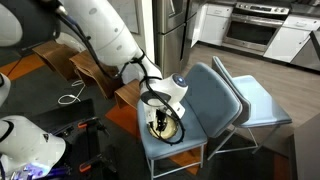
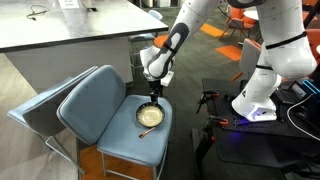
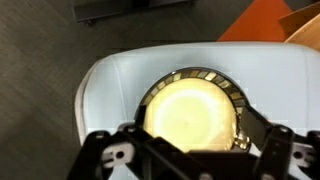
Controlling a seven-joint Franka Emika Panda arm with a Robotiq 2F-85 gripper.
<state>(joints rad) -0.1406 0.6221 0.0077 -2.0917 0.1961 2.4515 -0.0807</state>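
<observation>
Arm end: the gripper (image 3: 190, 158) hangs just above the pan (image 3: 195, 110), jaws wide, holding nothing.
Pan: flat on the blue chair seat (image 3: 105, 85), touched by nothing; by my judgement already set down.
Inside: pale yellow fill, food or lining unclear.
Beyond: grey surface (image 2: 70, 25) behind the chair.

Two blue chairs (image 2: 92, 103) and one pan (image 2: 150, 117).
</observation>
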